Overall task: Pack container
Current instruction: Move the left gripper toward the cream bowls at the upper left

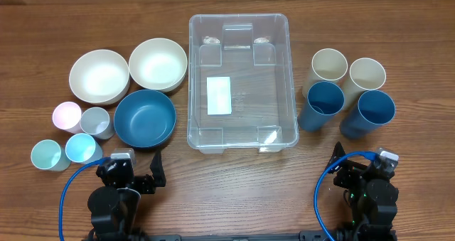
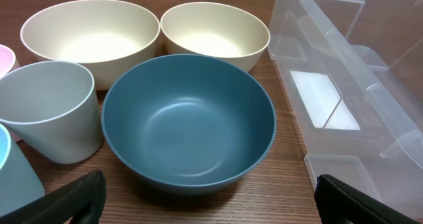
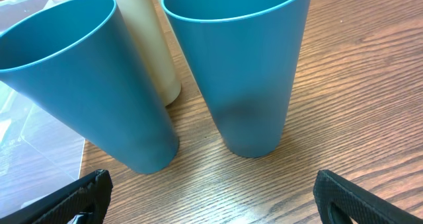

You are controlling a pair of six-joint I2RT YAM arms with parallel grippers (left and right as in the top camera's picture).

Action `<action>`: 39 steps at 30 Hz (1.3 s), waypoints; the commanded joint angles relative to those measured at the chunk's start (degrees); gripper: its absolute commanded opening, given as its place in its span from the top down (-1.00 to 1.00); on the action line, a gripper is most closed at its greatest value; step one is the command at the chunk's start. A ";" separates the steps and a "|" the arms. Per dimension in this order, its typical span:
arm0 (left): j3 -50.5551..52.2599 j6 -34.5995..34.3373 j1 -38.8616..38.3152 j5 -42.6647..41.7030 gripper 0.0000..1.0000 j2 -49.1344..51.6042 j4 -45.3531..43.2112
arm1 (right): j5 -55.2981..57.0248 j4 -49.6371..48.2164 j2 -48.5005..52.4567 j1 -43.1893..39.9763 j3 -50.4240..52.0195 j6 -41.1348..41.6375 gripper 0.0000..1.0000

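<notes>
The clear plastic container [image 1: 242,81] stands empty at the table's middle, a white label [image 1: 219,95] on its base; its corner shows in the left wrist view [image 2: 357,98]. My left gripper [image 1: 136,175] is open and empty, near the table's front edge, just in front of the blue bowl [image 1: 145,118] [image 2: 188,121]. My right gripper [image 1: 361,171] is open and empty, in front of two tall blue cups [image 1: 322,106] [image 1: 369,114], which show in the right wrist view [image 3: 86,85] [image 3: 248,65].
Two cream bowls [image 1: 99,76] [image 1: 158,63] stand left of the container. Small cups stand at the far left: pink [image 1: 67,116], grey [image 1: 96,122], teal [image 1: 45,156], light blue [image 1: 80,148]. Two tall cream cups [image 1: 328,65] [image 1: 366,75] stand behind the blue ones.
</notes>
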State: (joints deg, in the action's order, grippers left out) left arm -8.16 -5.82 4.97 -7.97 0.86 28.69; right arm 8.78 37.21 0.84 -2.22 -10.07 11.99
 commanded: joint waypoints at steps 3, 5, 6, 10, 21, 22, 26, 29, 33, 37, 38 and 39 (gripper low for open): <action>0.20 -0.76 0.22 -0.63 -1.00 -0.55 -0.22 | -0.07 0.31 -0.68 -0.15 0.92 0.37 -1.00; 0.20 -0.76 0.22 -0.63 -1.00 -0.55 -0.22 | -0.07 0.31 -0.68 -0.15 0.92 0.37 -1.00; 0.20 -0.76 0.22 -0.63 -1.00 -0.55 -0.22 | -0.07 0.31 -0.68 -0.15 0.92 0.37 -1.00; 0.20 -0.76 0.22 -0.63 -1.00 -0.55 -0.22 | -0.07 0.31 -0.68 -0.15 0.92 0.37 -1.00; 0.07 -2.89 0.22 -0.85 -1.00 -0.55 -0.81 | -0.07 0.31 -0.68 -0.15 0.92 0.37 -1.00; -0.39 -4.50 0.22 -1.75 -1.00 -0.55 -0.90 | -0.07 0.31 -0.68 -0.15 0.92 0.37 -1.00; -3.98 -5.42 0.22 -4.31 -1.00 -0.07 -0.76 | -0.07 0.31 -0.68 -0.15 0.92 0.37 -1.00; -9.35 -5.40 0.22 -3.54 -1.00 3.37 -0.13 | -0.07 0.31 -0.68 -0.15 0.92 0.37 -1.00; -18.53 -5.40 0.22 -3.43 -1.00 13.29 0.15 | -0.07 0.31 -0.68 -0.15 0.92 0.37 -1.00; -35.21 -5.40 0.24 -1.60 -1.00 32.04 5.73 | -0.07 0.31 -0.68 -0.15 0.92 0.37 -1.00; -39.15 -5.40 0.26 -1.42 -1.00 36.13 7.72 | -0.07 0.31 -0.68 -0.15 0.92 0.37 -1.00; -43.32 -5.35 0.26 -1.01 -1.00 40.44 9.97 | -0.07 0.31 -0.66 -0.15 0.92 0.37 -1.00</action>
State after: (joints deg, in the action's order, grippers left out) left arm -39.07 -10.59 4.97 -10.22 28.51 35.33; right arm 8.67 37.21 0.75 -2.22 -10.07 11.99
